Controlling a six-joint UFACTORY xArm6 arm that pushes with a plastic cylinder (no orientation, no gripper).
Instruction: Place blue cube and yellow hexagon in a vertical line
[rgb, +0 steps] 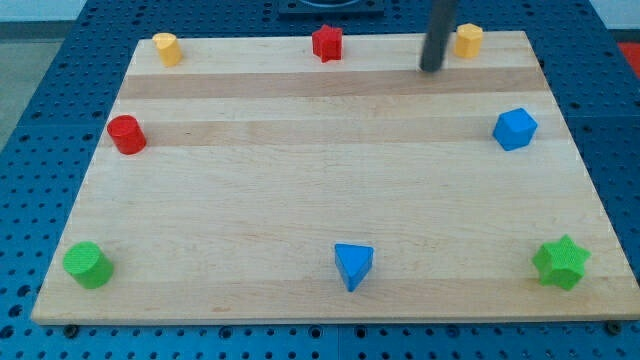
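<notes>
The blue cube sits near the view's right edge of the wooden board, in its upper half. The yellow hexagon sits at the view's top right, close to the board's top edge. My tip is at the lower end of the dark rod, just left of and slightly below the yellow hexagon, apart from it. The tip is well up and to the left of the blue cube.
A yellow block sits at the top left, a red star at top centre, a red cylinder at left. A green cylinder, a blue triangle and a green star line the bottom. The wooden board rests on a blue pegboard.
</notes>
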